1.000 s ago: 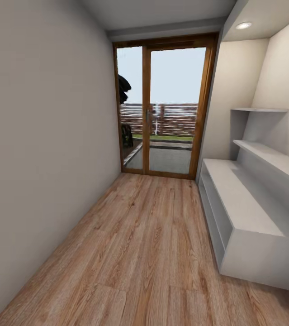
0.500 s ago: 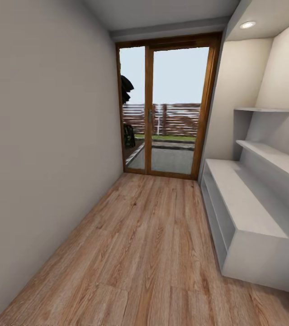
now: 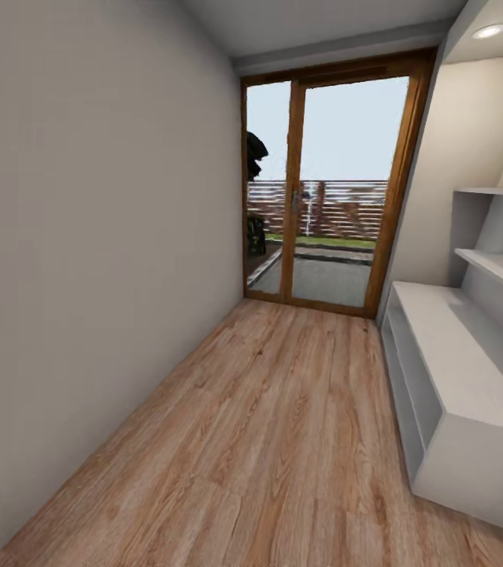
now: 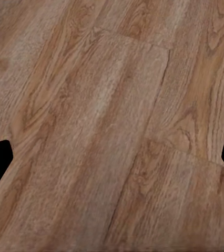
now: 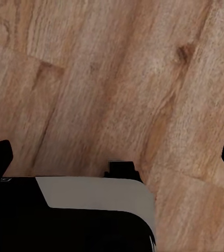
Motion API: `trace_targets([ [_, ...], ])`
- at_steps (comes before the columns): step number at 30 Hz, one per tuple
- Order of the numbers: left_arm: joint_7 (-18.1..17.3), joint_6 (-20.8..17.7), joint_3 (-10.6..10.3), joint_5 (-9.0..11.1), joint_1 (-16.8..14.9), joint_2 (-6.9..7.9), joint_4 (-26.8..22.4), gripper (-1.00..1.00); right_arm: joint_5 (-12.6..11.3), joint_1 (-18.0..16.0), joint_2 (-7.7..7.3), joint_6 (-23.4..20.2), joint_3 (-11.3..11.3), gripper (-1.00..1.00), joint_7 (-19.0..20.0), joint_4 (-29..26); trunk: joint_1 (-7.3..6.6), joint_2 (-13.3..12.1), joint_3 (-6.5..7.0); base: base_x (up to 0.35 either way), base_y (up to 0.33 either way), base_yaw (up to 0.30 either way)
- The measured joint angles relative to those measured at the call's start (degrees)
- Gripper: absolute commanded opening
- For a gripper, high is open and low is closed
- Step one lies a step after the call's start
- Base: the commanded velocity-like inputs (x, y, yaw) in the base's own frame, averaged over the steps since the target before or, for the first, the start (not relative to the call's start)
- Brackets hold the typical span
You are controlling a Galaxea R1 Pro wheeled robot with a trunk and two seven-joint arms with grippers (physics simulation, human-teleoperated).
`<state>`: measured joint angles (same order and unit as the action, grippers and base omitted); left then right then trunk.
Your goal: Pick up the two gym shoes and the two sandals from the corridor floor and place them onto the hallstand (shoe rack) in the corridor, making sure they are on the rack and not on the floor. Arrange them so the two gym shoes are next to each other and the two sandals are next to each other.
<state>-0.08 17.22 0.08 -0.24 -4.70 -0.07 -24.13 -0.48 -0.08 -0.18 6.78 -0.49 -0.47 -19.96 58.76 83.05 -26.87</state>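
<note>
Head view: bare corridor floor (image 3: 282,425) fills the lower frame; the hallstand (image 3: 464,370) stands at right, shelves unoccupied; a glazed door (image 3: 330,189) closes the far end. Both wrist views: left hand (image 4: 112,157) and right hand (image 5: 112,152) open over planks.

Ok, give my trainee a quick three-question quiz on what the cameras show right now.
1. True or false: the hallstand stands along the corridor's right side in the head view.
2. What lies at the far end of the corridor floor? A) glass door B) staircase C) brick wall
3. Fill in: the left pincer looks down on bare ____ planks.

Key: 1 true; 2 A, the glass door; 3 wood.
</note>
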Motion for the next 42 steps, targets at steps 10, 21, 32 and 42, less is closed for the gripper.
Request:
trace_targets([
  [10, 0.0, 0.0, 0.1, 0.1, 0.0, 0.02, 0.0, 1.00, 0.0, 0.0, 0.00, 0.0, 0.0, 1.00, 0.0, 0.0, -0.01, 0.0, 0.00, -0.193, -0.198, 0.291],
  [21, 0.0, -0.1, 0.0, 0.2, 0.0, 0.00, 0.3, 1.00, 0.0, 0.0, 0.00, 0.0, 0.0, 1.00, 0.0, 0.0, -0.02, 0.0, 0.00, -0.016, -0.018, 0.291],
  [32, 0.0, -0.1, 0.1, 0.2, 0.0, -0.01, 0.8, 1.00, 0.0, 0.0, 0.00, 0.0, 0.0, 1.00, 0.0, 0.0, -0.02, 0.0, 0.00, 0.000, 0.000, 0.292],
  [42, 0.1, -0.1, 0.3, 0.3, 0.0, 0.14, 0.8, 1.00, 0.0, 0.0, 0.02, 0.0, 0.0, 1.00, 0.0, 0.1, -0.02, 0.0, 0.00, 0.000, 0.000, 0.293],
])
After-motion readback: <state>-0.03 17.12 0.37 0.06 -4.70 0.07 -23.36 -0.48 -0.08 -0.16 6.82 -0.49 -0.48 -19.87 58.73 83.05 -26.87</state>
